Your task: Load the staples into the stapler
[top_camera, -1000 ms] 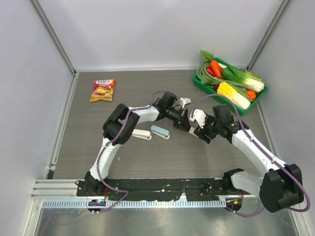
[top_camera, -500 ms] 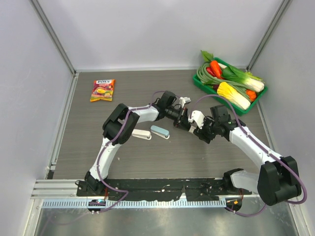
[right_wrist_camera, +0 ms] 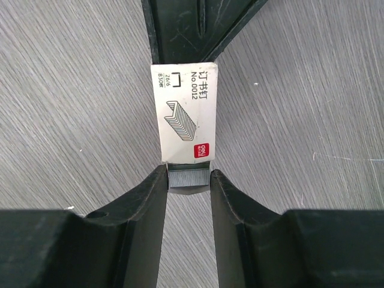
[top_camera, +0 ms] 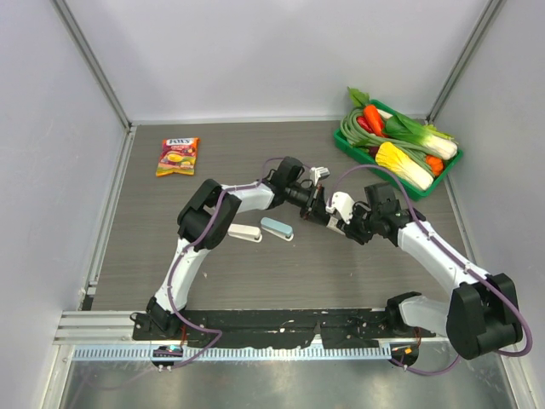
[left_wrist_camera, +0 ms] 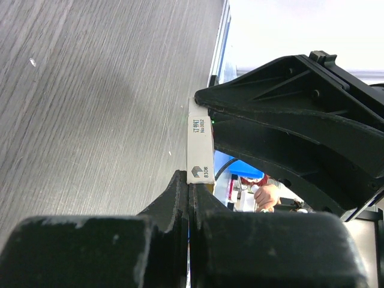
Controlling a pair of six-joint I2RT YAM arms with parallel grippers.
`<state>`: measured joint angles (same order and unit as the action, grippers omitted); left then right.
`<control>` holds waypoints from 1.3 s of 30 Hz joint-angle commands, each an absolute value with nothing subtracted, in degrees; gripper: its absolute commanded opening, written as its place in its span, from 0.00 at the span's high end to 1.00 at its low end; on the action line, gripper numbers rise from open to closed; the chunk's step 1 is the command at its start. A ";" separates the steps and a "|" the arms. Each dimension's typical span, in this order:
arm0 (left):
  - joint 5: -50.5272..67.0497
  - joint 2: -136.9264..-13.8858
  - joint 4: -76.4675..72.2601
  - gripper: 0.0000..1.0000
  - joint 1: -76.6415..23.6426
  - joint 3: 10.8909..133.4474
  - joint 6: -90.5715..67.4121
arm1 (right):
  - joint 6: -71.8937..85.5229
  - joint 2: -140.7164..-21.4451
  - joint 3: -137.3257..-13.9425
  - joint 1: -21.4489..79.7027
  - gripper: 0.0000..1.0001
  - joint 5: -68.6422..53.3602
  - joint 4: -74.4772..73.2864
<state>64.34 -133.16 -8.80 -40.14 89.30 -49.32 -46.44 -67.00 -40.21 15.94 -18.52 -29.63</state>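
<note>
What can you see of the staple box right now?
The staple box is a small flat white card packet printed with a staple drawing, black text and a red logo. It hangs above the grey table, stretched lengthwise between the two grippers. The left gripper is shut on its far end. At the near end a grey inner part sticks out, with the right gripper pressed against its two sides.

— What does the left gripper [left_wrist_camera: 189,180] hold?
— The staples [left_wrist_camera: 199,144]: a thin white box with small print, pinched at its near end between the closed jaws.
— And at the far end?
— The black right gripper [left_wrist_camera: 209,115] meets it there. The grey wood-grain table [left_wrist_camera: 90,90] lies behind.
</note>
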 commanded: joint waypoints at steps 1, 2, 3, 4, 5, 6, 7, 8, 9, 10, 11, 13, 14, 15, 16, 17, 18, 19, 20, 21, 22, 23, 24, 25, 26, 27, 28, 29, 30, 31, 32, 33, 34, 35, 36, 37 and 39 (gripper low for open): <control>66.53 -133.33 -11.60 1.00 -39.29 89.03 -50.18 | -47.55 -64.87 -39.99 15.73 0.63 -18.54 -27.69; 66.53 -133.50 -11.69 1.00 -39.11 89.03 -50.27 | -47.55 -64.86 -39.99 15.73 0.63 -18.54 -27.77; 66.53 -133.51 -12.04 1.00 -38.94 89.03 -50.45 | -47.55 -64.86 -39.90 15.82 0.63 -18.46 -27.77; 66.71 -133.51 -12.22 1.00 -38.85 89.03 -50.71 | -47.72 -65.04 -39.90 15.73 0.63 -18.28 -27.77; 66.80 -133.51 -12.30 1.00 -38.67 89.12 -50.89 | -47.81 -65.30 -39.90 15.73 0.63 -18.02 -27.69; 66.80 -133.42 -12.39 1.00 -38.41 89.12 -50.98 | -47.81 -65.48 -39.90 15.65 0.63 -17.50 -27.77; 66.88 -133.33 -12.57 1.00 -38.32 89.12 -50.98 | -47.81 -65.74 -39.90 15.73 0.63 -17.23 -27.69; 67.06 -133.24 -12.57 1.00 -38.15 89.12 -51.06 | -47.81 -66.00 -39.90 15.73 0.63 -16.97 -27.69; 67.32 -133.24 -12.57 1.00 -37.97 89.12 -51.06 | -47.81 -66.18 -39.99 15.73 0.63 -16.53 -27.69; 67.32 -133.24 -12.57 1.00 -37.79 89.12 -51.06 | -47.81 -66.27 -39.99 15.73 0.63 -16.26 -27.69; 67.41 -133.16 -12.48 1.00 -37.71 89.12 -51.06 | -47.64 -66.44 -40.08 15.65 0.63 -16.09 -27.69; 67.67 -133.33 -12.39 1.00 -37.27 89.12 -50.98 | -47.55 -66.71 -40.17 15.56 0.62 -15.39 -27.68; 67.68 -133.33 -12.22 1.00 -37.09 89.12 -50.89 | -47.55 -66.80 -40.25 15.64 0.62 -15.03 -27.42; 67.68 -133.33 -11.96 1.00 -36.74 89.21 -50.37 | -47.55 -67.06 -40.17 15.47 0.62 -14.68 -27.42; 67.68 -133.33 -11.34 1.00 -36.39 89.47 -49.84 | -47.46 -67.23 -40.08 15.38 0.62 -13.98 -27.33; 67.50 -133.24 -9.77 1.00 -35.60 89.65 -49.31 | -47.46 -67.41 -40.08 15.38 0.62 -13.63 -27.07; 67.33 -133.33 -8.97 1.00 -35.25 90.08 -48.61 | -47.37 -67.85 -40.08 15.29 0.62 -13.28 -27.07; 66.89 -133.50 -8.36 1.00 -34.81 90.87 -47.73 | -47.37 -68.03 -40.08 15.12 0.62 -12.58 -26.98; 66.71 -133.59 -6.87 1.00 -33.76 91.31 -47.29 | -47.20 -68.29 -40.17 15.12 0.62 -12.22 -26.72; 66.36 -133.94 -6.25 1.00 -33.23 92.36 -46.94 | -47.11 -68.64 -40.34 15.03 0.62 -11.96 -26.72; 66.01 -134.12 -5.98 0.99 -32.70 92.90 -46.76 | -46.85 -68.90 -40.43 14.86 0.62 -11.69 -26.63; 65.57 -134.47 -5.72 0.99 -31.74 93.42 -46.76 | -46.76 -68.99 -40.43 14.77 0.61 -11.34 -26.72; 65.39 -135.34 -4.67 0.98 -31.29 94.82 -46.58 | -46.67 -68.99 -40.60 14.68 0.61 -11.25 -26.72; 65.04 -135.79 -4.31 0.97 -30.94 95.62 -46.41 | -46.41 -69.17 -40.61 14.50 0.61 -11.16 -26.54; 64.52 -136.40 -3.96 0.97 -30.24 96.50 -46.23 | -46.49 -69.08 -40.52 14.33 0.61 -10.81 -26.54; 64.25 -137.19 -2.48 0.97 -29.97 98.51 -46.06 | -46.32 -69.08 -40.43 14.24 0.61 -10.72 -26.46; 63.73 -138.68 -1.85 0.96 -29.71 99.48 -46.05 | -46.23 -69.08 -40.43 14.06 0.61 -10.64 -26.37; 63.20 -139.65 -1.24 0.96 -29.27 100.62 -46.14 | -45.97 -68.82 -40.43 13.80 0.61 -10.72 -26.28; 61.89 -140.53 -0.62 0.95 -29.09 102.90 -46.14 | -45.97 -68.64 -40.43 13.54 0.61 -10.90 -26.28; 61.35 -142.45 0.08 0.92 -28.92 104.22 -46.32 | -45.79 -68.38 -40.43 13.54 0.61 -10.99 -26.28; 60.91 -143.34 2.26 0.91 -28.65 105.72 -46.32 | -45.62 -68.03 -40.52 13.27 0.61 -11.25 -26.02; 60.56 -144.22 2.98 0.87 -28.65 108.34 -46.49 | -45.62 -67.77 -40.34 13.10 0.61 -11.42 -26.02; 60.47 -145.71 3.51 0.83 -28.57 109.33 -46.84 | -45.53 -67.59 -40.34 13.10 0.61 -11.51 -25.93; 60.12 -146.07 4.04 0.78 -28.39 110.29 -46.85 | -45.53 -67.24 -40.25 12.92 0.61 -11.60 -25.75; 59.25 -146.51 4.48 0.65 -28.13 111.43 -46.85 | -45.53 -67.15 -40.17 12.83 0.61 -11.69 -25.84; 58.89 -146.77 4.92 0.57 -27.95 111.71 -46.93 | -45.53 -67.24 -40.08 12.83 0.61 -11.69 -25.49; 57.75 -146.25 5.27 0.37 -27.69 111.27 -46.67 | -45.53 -67.50 -40.17 12.74 0.61 -11.69 -25.49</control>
<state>59.88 -146.93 2.20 -28.10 109.16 -47.29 -46.15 -68.86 -39.72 13.13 -11.46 -27.55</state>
